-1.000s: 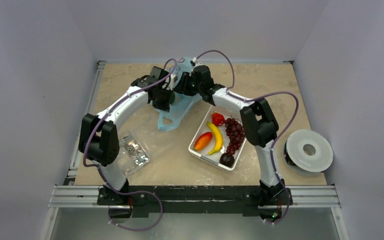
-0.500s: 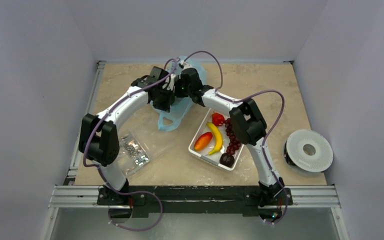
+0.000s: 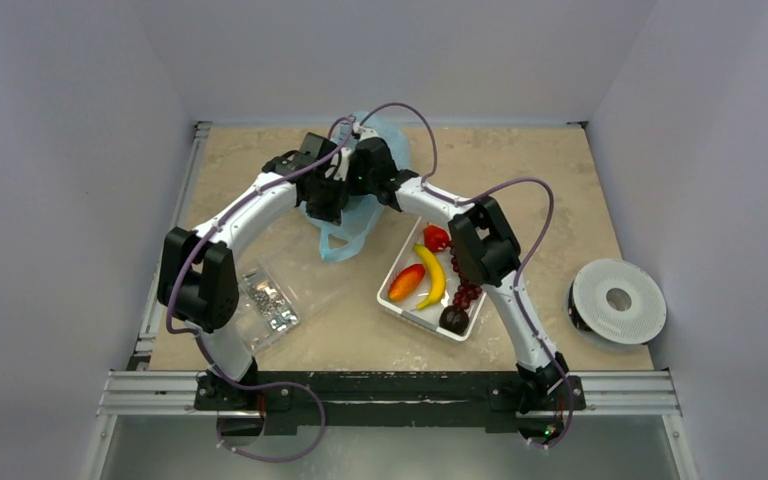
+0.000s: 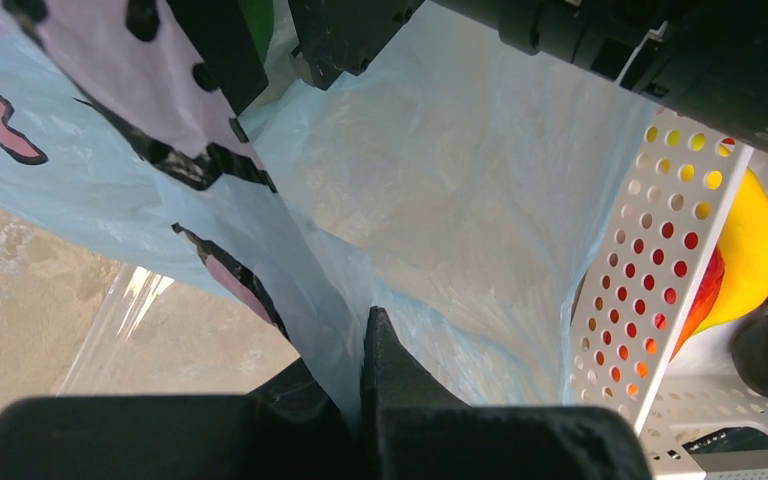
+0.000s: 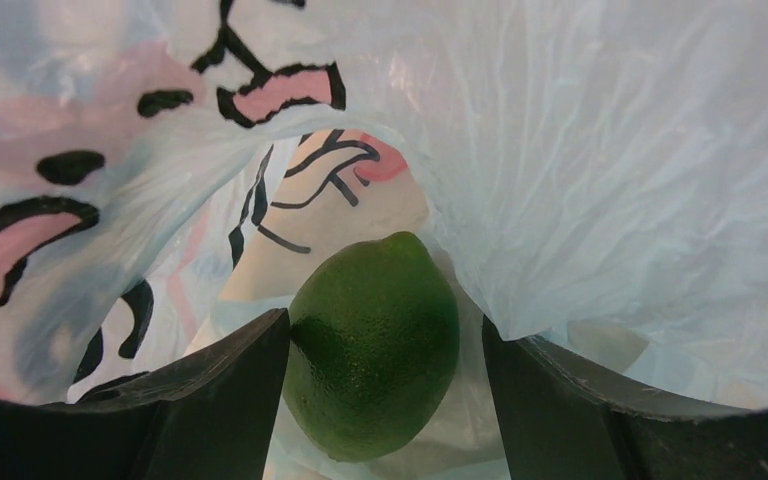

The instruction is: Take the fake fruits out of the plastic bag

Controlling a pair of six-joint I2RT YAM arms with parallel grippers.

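Finding: the green fake fruit (image 5: 375, 345) is inside the plastic bag (image 5: 610, 150), directly ahead of the right gripper (image 5: 382, 328) and already between its two fingers (image 5: 220, 400).

The right wrist view shows the jaws apart, one on each side of the fruit. The left-hand finger is at or against the skin. A narrow gap shows on the other side, so the fruit is not clamped.

The fruit's long axis runs roughly along the line of reach, tilted slightly. The jaws therefore span its shorter width, which suits a straight close.

The left gripper (image 4: 360, 345) is closed on a fold of bag film and holds the mouth up and open. The right arm is the one placed for the pick, with its wrist inside the mouth.

Judgement: the move turns on closing squarely without trapping the loose film that drapes close over the right-hand finger.

The perforated white tray (image 3: 420, 320) sits just beside the bag, on the right arm's side.
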